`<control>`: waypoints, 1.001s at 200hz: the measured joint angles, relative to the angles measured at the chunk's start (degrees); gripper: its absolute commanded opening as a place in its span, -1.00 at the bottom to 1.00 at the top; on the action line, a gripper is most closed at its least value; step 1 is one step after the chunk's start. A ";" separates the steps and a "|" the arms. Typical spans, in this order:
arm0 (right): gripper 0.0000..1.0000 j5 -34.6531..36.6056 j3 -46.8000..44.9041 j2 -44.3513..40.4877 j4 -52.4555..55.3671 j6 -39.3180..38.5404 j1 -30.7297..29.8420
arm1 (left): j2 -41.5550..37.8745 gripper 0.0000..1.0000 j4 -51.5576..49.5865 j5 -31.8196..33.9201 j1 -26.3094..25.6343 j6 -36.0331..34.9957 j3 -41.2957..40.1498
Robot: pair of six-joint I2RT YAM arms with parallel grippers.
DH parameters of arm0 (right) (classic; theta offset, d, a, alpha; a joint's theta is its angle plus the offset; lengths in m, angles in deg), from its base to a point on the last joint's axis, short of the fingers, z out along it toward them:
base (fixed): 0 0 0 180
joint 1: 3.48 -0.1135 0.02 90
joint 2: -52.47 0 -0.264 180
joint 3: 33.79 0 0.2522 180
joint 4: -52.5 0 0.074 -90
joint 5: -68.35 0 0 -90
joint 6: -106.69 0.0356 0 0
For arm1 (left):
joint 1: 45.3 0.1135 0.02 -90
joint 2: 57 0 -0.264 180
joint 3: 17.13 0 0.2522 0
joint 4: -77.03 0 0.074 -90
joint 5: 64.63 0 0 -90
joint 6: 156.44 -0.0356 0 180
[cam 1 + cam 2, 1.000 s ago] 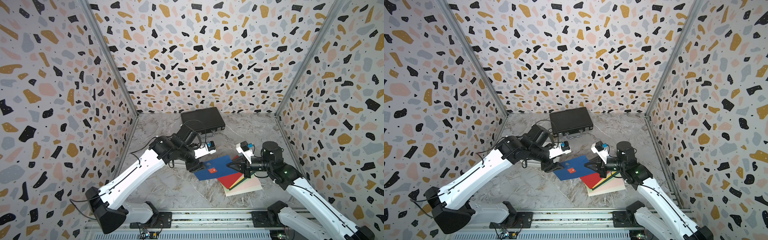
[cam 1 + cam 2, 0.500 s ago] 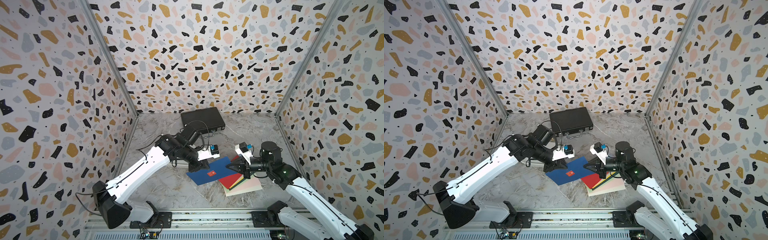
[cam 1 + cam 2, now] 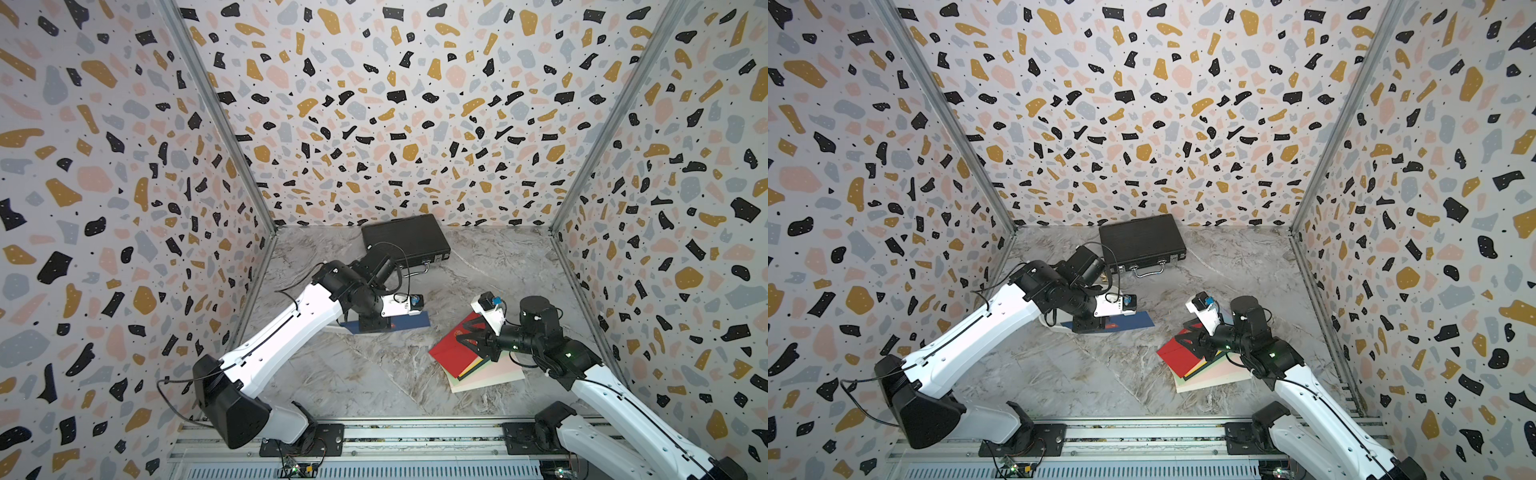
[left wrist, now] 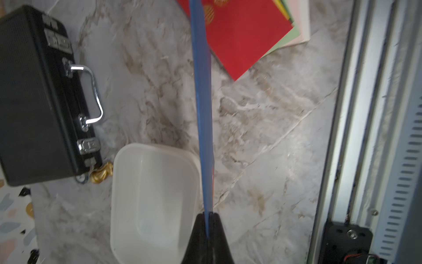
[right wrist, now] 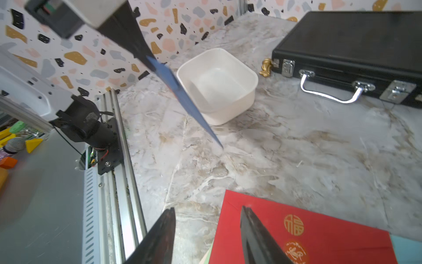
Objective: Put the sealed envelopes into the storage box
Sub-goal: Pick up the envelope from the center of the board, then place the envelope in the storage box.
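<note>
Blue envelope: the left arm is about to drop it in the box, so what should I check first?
1. Grip: ok, left gripper is shut on an edge of the blue envelope.
2. Other arm clear: ok, right gripper is open and empty, above the red envelope.
3. Room in the box: ok, nothing inside.
4. Aim: not ok, the blue envelope hangs beside the box rim, not over the opening.
5. Lower corner off the table: cannot tell.
6. Space around: ok, the briefcase stands apart from the box.
</note>
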 measured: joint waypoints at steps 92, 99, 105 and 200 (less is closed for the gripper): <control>-0.02 0.81 -2.86 0.85 -0.61 6.19 -0.92 | 7.72 -1.00 3.21 0.85 16.20 -16.17 2.84; -0.02 0.79 -2.89 0.87 -0.61 6.47 -1.25 | 8.63 -1.00 3.32 0.35 16.90 -17.16 3.15; -0.02 0.81 -2.89 0.90 -0.59 6.64 -1.55 | 9.40 -1.00 3.43 -0.22 17.53 -17.97 3.23; 0.03 1.70 -5.68 -3.39 2.58 7.32 -3.67 | 17.51 -1.00 5.73 -3.69 22.86 -26.21 5.73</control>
